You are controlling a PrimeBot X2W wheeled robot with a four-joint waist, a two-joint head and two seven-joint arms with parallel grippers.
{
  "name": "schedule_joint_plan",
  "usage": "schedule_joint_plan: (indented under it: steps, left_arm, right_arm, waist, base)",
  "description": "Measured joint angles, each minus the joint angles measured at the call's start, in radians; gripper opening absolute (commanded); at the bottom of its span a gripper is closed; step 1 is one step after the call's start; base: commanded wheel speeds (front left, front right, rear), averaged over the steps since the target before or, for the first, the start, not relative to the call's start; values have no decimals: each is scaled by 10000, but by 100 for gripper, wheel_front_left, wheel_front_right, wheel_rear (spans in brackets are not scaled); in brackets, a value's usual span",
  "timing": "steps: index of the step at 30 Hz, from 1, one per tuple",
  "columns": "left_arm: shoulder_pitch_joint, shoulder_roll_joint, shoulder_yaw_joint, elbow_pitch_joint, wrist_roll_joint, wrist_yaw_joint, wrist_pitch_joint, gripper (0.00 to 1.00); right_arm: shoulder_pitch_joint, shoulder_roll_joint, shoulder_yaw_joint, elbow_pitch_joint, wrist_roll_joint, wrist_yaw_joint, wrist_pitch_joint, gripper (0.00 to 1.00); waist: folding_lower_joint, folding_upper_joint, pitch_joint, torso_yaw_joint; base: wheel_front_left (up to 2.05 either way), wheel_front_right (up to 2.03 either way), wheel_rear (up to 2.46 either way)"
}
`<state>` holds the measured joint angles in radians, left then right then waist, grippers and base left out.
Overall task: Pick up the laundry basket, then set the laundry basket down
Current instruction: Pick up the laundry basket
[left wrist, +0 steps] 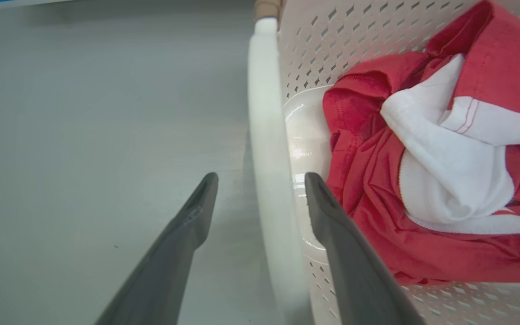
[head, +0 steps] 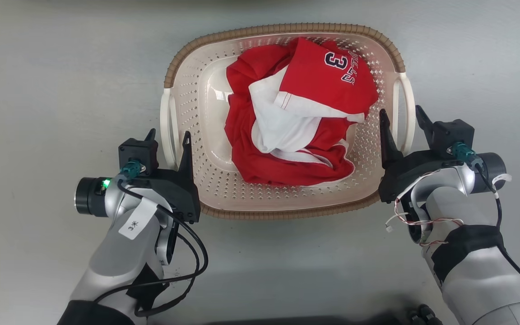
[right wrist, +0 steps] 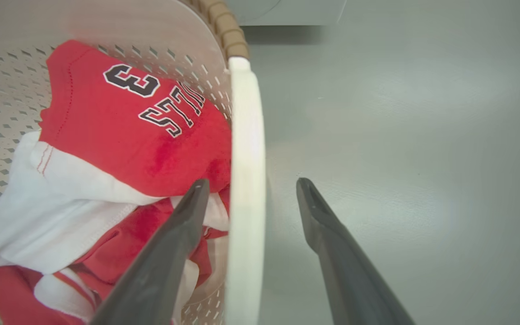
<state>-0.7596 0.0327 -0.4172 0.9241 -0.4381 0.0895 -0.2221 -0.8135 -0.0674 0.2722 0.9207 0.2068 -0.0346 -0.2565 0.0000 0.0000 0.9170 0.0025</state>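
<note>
Laundry basket (head: 282,29), centre of frame on grey floor (head: 39,90): stiff perforated plastic, likely light, holding a soft red jersey (head: 323,85); best lifted evenly by the white side handles (head: 166,122), which the left gripper (head: 169,133) and right gripper (head: 400,109) straddle, both unclenched.

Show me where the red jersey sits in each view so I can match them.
Head view: the red jersey lies centre, inside the laundry basket.
Left wrist view: jersey in the right half.
Right wrist view: jersey in the left half, left of the white handle.
Shared landmark: the jersey's white panel.
</note>
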Motion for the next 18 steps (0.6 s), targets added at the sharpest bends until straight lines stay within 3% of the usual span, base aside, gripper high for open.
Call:
schedule_joint_plan:
  steps: [18]
  left_arm:
    - [-384,-4,-1087,33,-1181,219,-94,100]
  right_arm:
    - [-416,2,915,470,1020,-96,0,100]
  waist:
    - [-1,0,100,173]
  base:
    - [0,0,0]
